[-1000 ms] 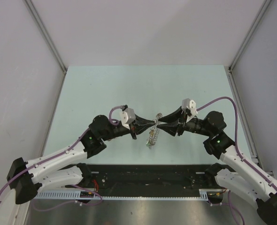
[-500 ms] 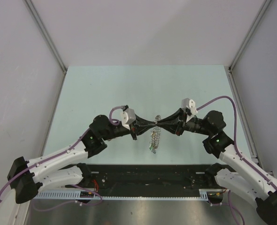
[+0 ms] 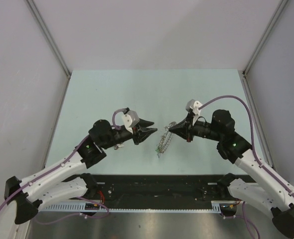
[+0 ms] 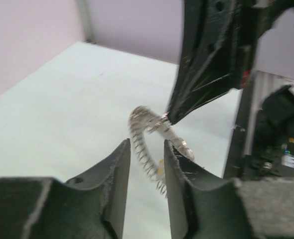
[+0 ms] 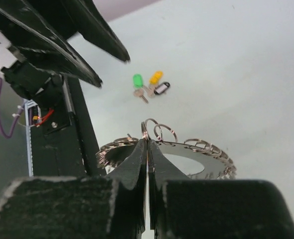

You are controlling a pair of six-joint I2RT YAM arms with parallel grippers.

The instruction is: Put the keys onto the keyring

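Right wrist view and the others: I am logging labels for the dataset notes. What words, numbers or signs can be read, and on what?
No legible text in any view.
The tag beside the keys: its pale window is too small to read.
The green light on the right arm: a lamp only, no lettering.

The top camera is fixed high over the near edge, looking down and away across the whole table (image 3: 137, 89) from a distance. The left wrist camera rides close behind the left gripper (image 4: 147, 144) and faces right. The right wrist camera rides close behind the right gripper (image 5: 147, 144) and faces left. All three views share the table's middle, where the keyring (image 3: 163, 142) is; each wrist view also catches the opposite gripper.
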